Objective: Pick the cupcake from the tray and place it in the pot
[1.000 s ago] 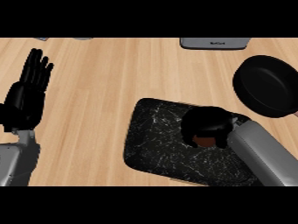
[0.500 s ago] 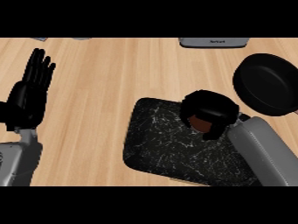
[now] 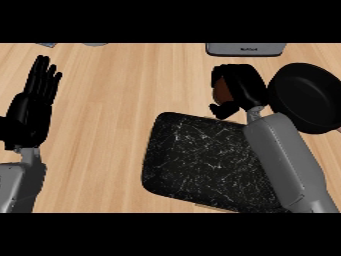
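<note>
Whereas it hung over the speckled tray (image 3: 195,160) before, the right hand (image 3: 241,89) is now beyond it, curled round the brown cupcake (image 3: 221,93). A round black pot (image 3: 309,97) sits just to its right; the left hand (image 3: 31,107) rests open.

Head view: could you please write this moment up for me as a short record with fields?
right hand: curled round the cupcake, past the tray's far edge, just left of the pot
cupcake: brown part shows at the hand's left side; off the tray, not in the pot
tray: dark, speckled; right side hidden by the right forearm
pot: black, nothing shows inside
left hand: open, fingers up, resting at the view's left
remaining: set the cupcake in the pot
</note>
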{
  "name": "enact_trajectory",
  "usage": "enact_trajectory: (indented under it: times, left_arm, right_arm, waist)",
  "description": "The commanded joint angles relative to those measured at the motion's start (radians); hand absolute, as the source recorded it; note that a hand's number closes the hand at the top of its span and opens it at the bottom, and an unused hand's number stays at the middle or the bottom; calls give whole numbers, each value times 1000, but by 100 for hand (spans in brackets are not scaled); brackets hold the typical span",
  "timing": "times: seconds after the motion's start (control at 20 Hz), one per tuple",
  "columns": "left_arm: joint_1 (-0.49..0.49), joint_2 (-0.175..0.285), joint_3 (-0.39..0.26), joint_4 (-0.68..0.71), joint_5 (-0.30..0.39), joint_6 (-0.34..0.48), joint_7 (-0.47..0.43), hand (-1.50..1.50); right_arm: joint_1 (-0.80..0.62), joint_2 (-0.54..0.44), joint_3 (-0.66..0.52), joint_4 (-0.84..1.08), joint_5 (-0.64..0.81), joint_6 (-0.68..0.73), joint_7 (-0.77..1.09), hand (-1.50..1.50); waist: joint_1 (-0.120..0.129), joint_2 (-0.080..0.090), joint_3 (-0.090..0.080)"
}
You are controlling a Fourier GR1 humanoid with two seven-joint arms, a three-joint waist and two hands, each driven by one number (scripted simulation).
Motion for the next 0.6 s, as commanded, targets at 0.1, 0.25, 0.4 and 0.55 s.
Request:
enact_trajectory:
  times: [0.1, 0.25, 0.4, 0.55]
  left_arm:
    - [-4, 0, -9, 14, -7, -4, 4, 0]
    - [-17, -17, -17, 15, -10, 5, 3, 0]
    - [-26, 3, -1, 5, 2, -9, 10, 0]
    - [13, -34, -23, -34, -15, 25, 12, 0]
  right_arm:
    - [-176, 71, -84, -12, 219, -178, 518, 150]
    - [-264, 79, -85, -7, 378, -215, 743, 150]
    - [-351, 102, -69, 8, 532, -180, 960, 150]
    - [-396, 88, -81, -6, 607, -123, 1073, 150]
  waist:
    - [9, 2, 0]
    - [9, 9, 3]
    - [15, 9, 5]
    - [10, 9, 8]
